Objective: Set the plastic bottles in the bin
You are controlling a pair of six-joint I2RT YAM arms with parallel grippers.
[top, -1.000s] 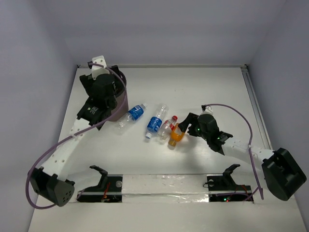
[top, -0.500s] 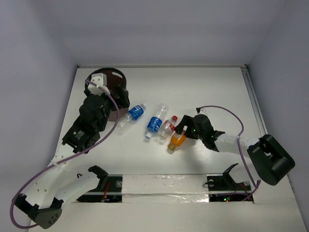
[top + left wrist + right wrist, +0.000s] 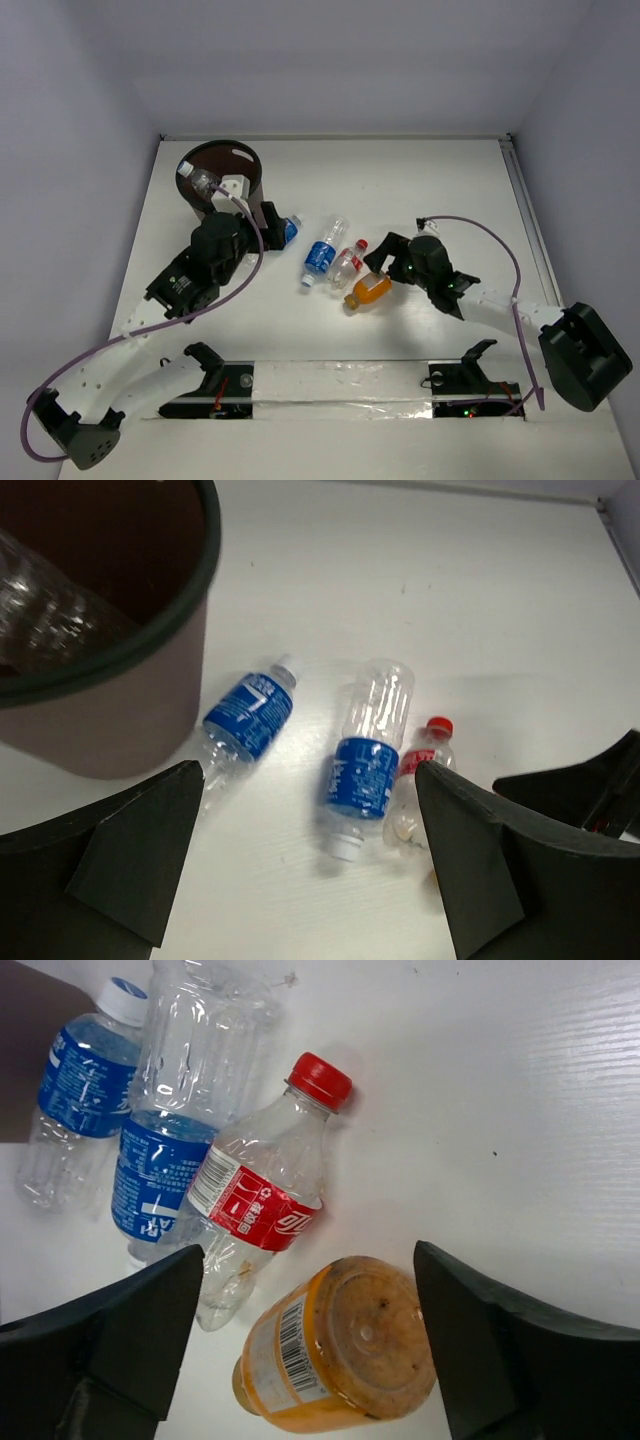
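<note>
The dark brown bin (image 3: 243,163) stands at the far left, and a clear bottle (image 3: 199,180) lies inside against its rim; the bottle also shows in the left wrist view (image 3: 40,615). My left gripper (image 3: 270,226) is open and empty, hovering beside the bin (image 3: 110,730) over a blue-label bottle (image 3: 246,717). A second blue-label bottle (image 3: 364,765) and a red-capped bottle (image 3: 424,758) lie to its right. My right gripper (image 3: 384,252) is open above the orange bottle (image 3: 335,1355), which lies on its side between the fingers (image 3: 130,1330) without being touched. The red-capped bottle (image 3: 262,1205) lies just beyond.
The bottles lie in a close row (image 3: 330,258) at mid-table. White walls enclose the table at the back and sides. A taped strip with two black mounts (image 3: 470,372) runs along the near edge.
My left arm has drawn back from over the bin and come down beside it; a clear bottle now lies in the bin. The right gripper shifted slightly and the orange bottle moved a little nearer.
</note>
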